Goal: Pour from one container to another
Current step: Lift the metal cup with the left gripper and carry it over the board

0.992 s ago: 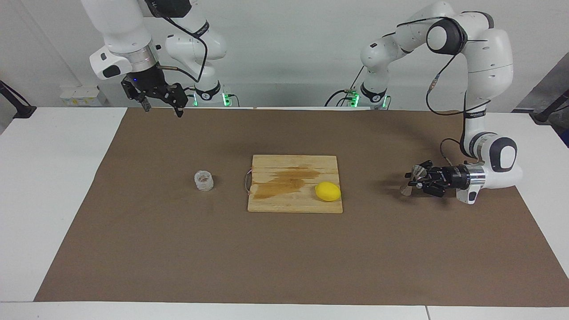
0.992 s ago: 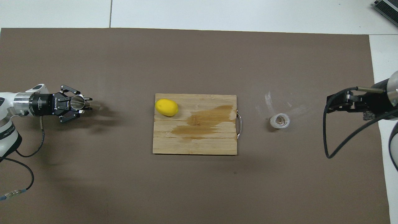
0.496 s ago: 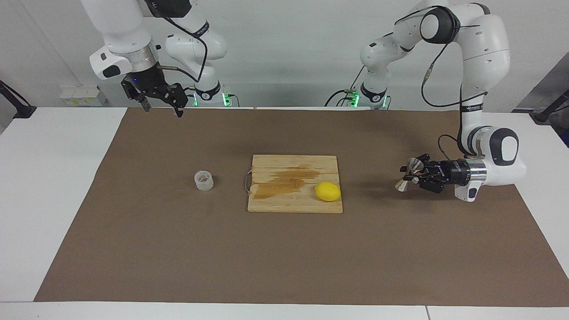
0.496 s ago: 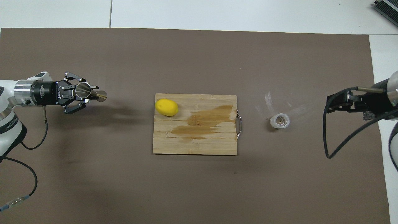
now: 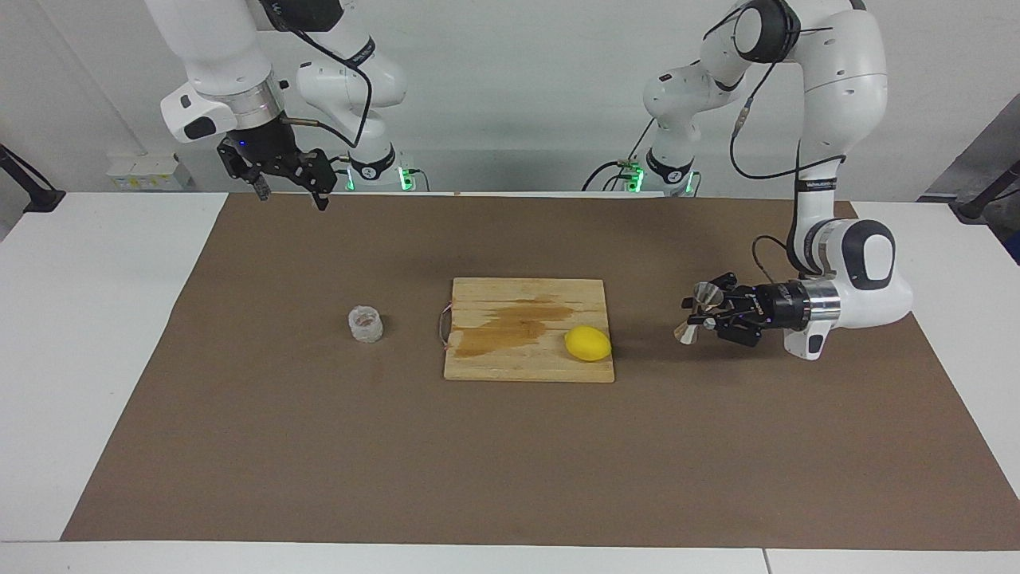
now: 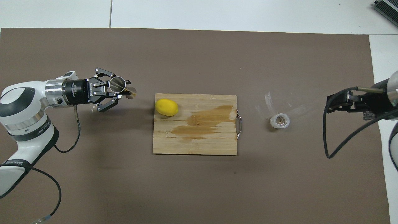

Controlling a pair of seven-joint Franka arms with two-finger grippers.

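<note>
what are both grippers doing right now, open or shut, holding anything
Left gripper: shut on the jigger, up over the brown mat.
Right gripper: open, holding nothing, waiting.

White table (image 5: 96,335), brown mat (image 5: 319,446), wood board (image 5: 510,363) mid, glass cup (image 5: 365,324) beside.

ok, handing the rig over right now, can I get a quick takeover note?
Left gripper: shut on the metal jigger, up over the brown mat at the left arm's end, beside the cutting board.
Right gripper: open, empty, waiting high at its own end.
Glass cup: upright on the mat, toward the right arm's end. Lemon on the board.
Done: jigger picked up.
Left: bring jigger and cup together, pour.
</note>
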